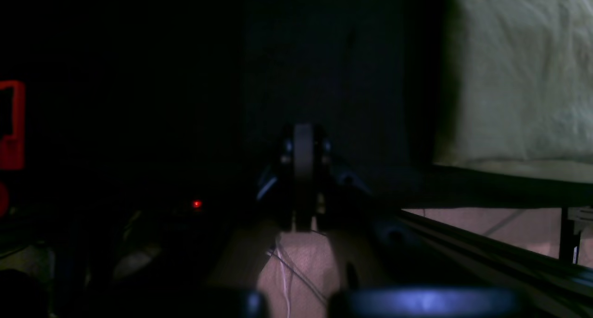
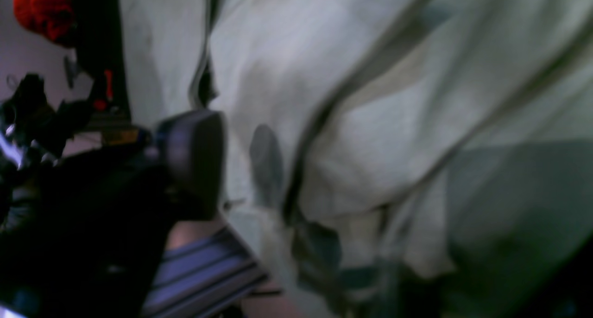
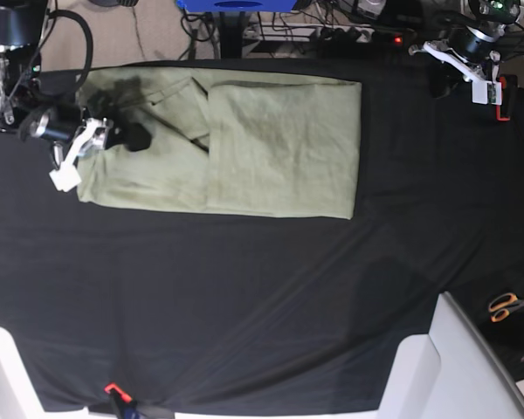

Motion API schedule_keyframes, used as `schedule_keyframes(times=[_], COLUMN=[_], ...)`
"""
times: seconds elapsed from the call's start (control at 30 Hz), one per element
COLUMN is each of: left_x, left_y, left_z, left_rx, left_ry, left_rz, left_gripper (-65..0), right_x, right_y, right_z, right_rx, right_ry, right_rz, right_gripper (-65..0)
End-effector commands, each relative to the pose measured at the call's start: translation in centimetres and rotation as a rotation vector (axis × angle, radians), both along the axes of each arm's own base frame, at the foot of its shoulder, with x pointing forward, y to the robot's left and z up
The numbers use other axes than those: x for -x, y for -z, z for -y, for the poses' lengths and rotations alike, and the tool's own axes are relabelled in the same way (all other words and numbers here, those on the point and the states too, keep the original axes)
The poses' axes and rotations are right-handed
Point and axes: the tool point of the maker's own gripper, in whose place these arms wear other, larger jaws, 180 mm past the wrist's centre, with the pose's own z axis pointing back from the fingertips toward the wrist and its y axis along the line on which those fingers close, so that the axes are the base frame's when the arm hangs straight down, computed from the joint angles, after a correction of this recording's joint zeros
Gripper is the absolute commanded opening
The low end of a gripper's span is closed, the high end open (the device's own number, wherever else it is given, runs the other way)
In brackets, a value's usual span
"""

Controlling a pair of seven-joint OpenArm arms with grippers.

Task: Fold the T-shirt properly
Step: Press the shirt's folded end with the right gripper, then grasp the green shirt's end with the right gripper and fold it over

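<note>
The pale sage-green T-shirt (image 3: 279, 148) lies flat on the black table cloth (image 3: 244, 297), partly folded, with a layer doubled over its middle. My right gripper (image 3: 133, 137) sits over the shirt's left end. In the right wrist view, which is blurred, its jaws stand apart around the creased cloth (image 2: 370, 123), with one dark fingertip (image 2: 194, 155) showing and the gripper (image 2: 229, 162) open. My left gripper (image 1: 303, 169) is shut on nothing, parked at the back right corner (image 3: 463, 52), well off the shirt (image 1: 519, 77).
Orange-handled scissors (image 3: 509, 304) lie at the right edge. A white panel (image 3: 458, 358) rises at the front right. A red piece (image 3: 504, 98) sits beside the left arm. Cables and a blue box (image 3: 236, 4) lie beyond the table's back edge.
</note>
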Motion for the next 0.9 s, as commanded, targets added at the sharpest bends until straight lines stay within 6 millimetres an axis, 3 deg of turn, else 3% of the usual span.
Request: schedule_keyframes(times=[0.0,0.13,0.27,0.57,0.63,0.73,0.87], left_x=[-0.2,-0.4,-0.4,-0.4,-0.4,-0.4,-0.4], left_y=[-0.8,-0.8,-0.8,-0.8,-0.8,-0.8,-0.8], left_z=[-0.2,-0.2,-0.2,-0.2,-0.2,-0.2,-0.1], left_rx=[-0.003,-0.002,-0.002,-0.002,-0.002,-0.002,-0.001], left_ry=[0.005,0.007,0.007,0.007,0.007,0.007,0.006], left_rz=[0.030,0.032,0.032,0.032,0.032,0.032,0.034], left_gripper=[-65.0,-65.0,-65.0,-65.0,-65.0,-65.0,-65.0], right_x=[1.6,1.3,1.1,0.1,0.3,-0.5,-1.3], right_y=[1.5,1.6,1.8,0.5,0.0,-2.2,-4.5], right_z=[1.5,2.3,4.8,13.6,13.8,12.6,11.7], right_rx=[0.075,0.081,0.116,0.252,0.266,0.302,0.373], right_ry=[-0.024,-0.008,0.013,0.104,0.100,0.027,0.103], right_rz=[-0.080,-0.085,-0.106,-0.091,-0.069,0.027,0.051], right_gripper=[-32.1,-65.0,-64.2,-64.5,-64.5,-64.5,-64.5])
